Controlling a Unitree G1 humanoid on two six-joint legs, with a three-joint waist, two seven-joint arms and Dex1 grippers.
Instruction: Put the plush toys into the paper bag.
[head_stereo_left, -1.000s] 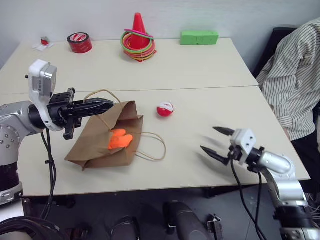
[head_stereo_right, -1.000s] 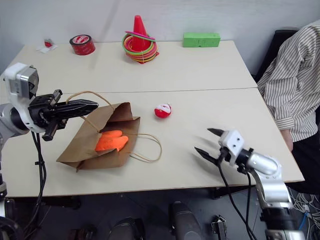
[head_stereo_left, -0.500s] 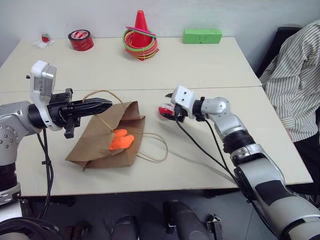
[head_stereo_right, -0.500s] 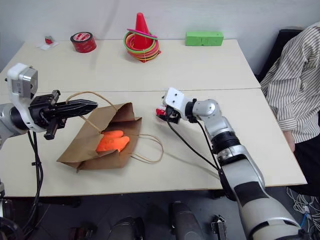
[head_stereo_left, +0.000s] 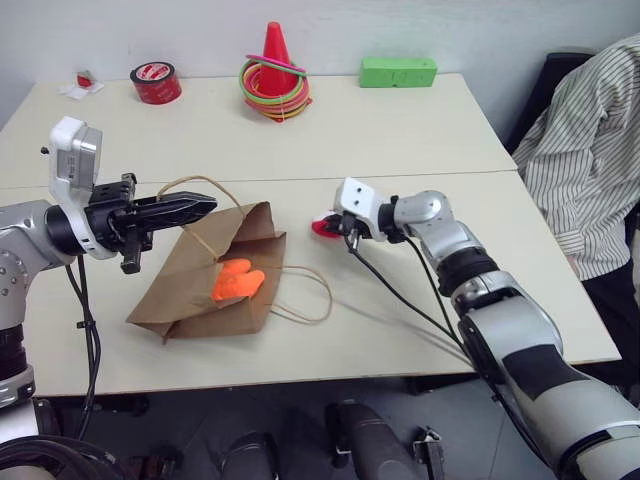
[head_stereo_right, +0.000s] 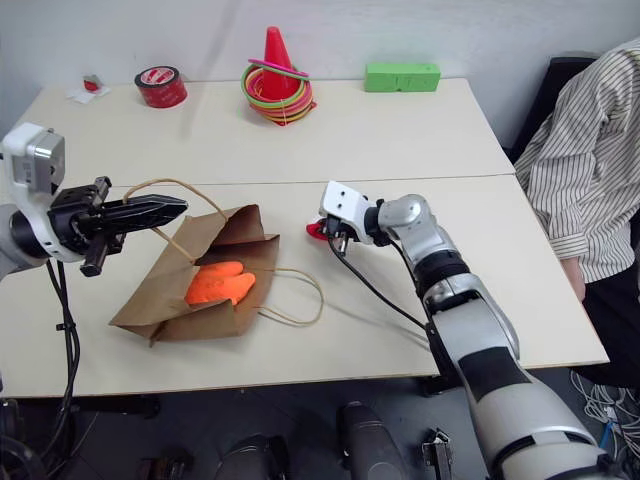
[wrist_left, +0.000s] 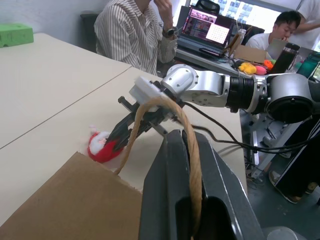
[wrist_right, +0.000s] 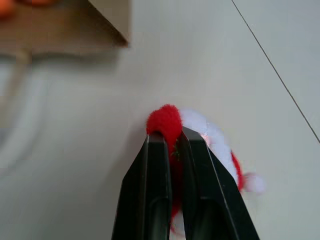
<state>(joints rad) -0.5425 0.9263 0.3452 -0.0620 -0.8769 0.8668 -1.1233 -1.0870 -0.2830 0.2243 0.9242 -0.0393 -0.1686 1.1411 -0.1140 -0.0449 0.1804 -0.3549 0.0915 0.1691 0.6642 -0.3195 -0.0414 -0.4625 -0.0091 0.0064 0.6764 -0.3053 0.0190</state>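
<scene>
You have two plush toys: the orange one (head_stereo_left: 238, 279) lies in the paper bag (head_stereo_left: 205, 283); your right gripper (wrist_right: 171, 144) pinches the red-and-white one (wrist_right: 210, 145) on the worktop (head_stereo_left: 400, 130). Your left gripper (head_stereo_left: 205, 207) clamps one bag handle (wrist_left: 190, 145).

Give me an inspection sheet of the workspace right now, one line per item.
Surface: two pale tables pushed together, a seam between them.
Job's things: paper bag lying open; orange plush toy in its mouth; red-and-white plush toy on the table beside it.
Clutter: red cone with rings, red tape roll, green block, small item on white paper at the far edge.
Grippers: left gripper shut on a bag handle; right gripper shut on the red-and-white toy.
Cables: black cables along both arms.
Surroundings: person in a striped shirt seated at the right.
</scene>
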